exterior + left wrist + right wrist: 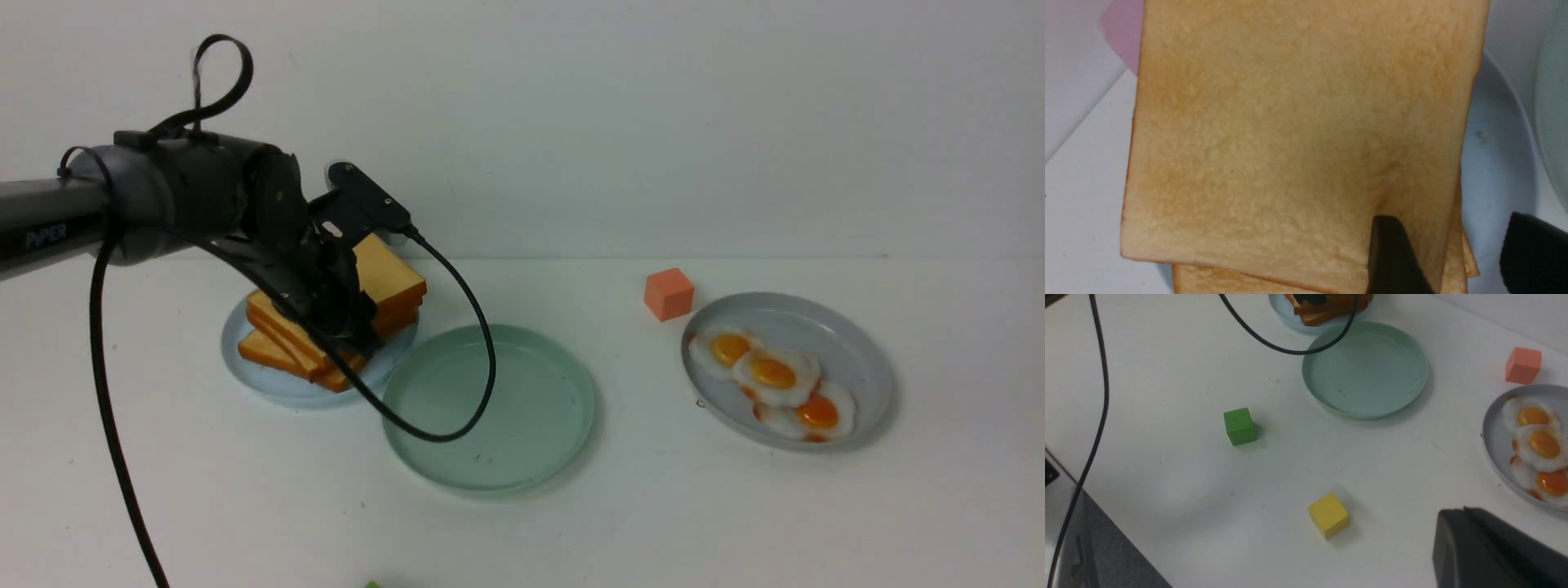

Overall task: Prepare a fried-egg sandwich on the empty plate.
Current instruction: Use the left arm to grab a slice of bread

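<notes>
— What's the left gripper [1449, 216] doing?
— It's hovering at the toast stack [384, 286] on the pale blue plate [269, 384], jaws spread, straddling a slice's edge, gripping nothing.
— And the right gripper [1486, 547]?
— It's hovering clenched, carrying nothing.
— The mint-green plate [522, 457]?
— It's lying bare between the toast and the grey plate [857, 351] of fried eggs [771, 371].

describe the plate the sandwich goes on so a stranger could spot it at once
On the white table, three plates sit in a row. Take the middle plate, between the pale blue plate of toast and the grey plate of fried eggs. It alone is mint green and bare.
</notes>
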Robot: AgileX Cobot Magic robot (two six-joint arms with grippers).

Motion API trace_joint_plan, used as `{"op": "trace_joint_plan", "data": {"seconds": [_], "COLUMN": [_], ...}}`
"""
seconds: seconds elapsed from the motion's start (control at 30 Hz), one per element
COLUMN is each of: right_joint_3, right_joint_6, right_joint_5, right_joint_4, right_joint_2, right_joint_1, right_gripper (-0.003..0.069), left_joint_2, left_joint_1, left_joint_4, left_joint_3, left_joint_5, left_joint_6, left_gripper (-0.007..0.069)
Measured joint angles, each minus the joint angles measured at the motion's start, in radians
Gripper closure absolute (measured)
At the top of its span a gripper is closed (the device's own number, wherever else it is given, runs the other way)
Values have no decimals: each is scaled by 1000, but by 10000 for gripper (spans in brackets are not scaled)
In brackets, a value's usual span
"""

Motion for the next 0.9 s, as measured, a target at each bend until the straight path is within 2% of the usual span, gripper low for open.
{"op": "trace_joint_plan", "data": {"seconds": [0.63,0.83,0.9], "right_joint_3": [0,0,0], "right_joint_6": [0,0,0], "right_joint_5": [-2,-3,-4], "right_joint_4": [28,28,28], "right_joint_2": [0,0,0], "right_joint_1": [0,0,0], "right_gripper": [620,620,620], "left_joint_2": [1,0,-7], "left_joint_1": [0,0,0], "left_joint_4": [27,33,37], "left_joint_3": [-1,-2,-10], "left_joint_5": [-19,-21,-10], "left_joint_6": [-29,-29,-29], "left_gripper": [467,606,627]}}
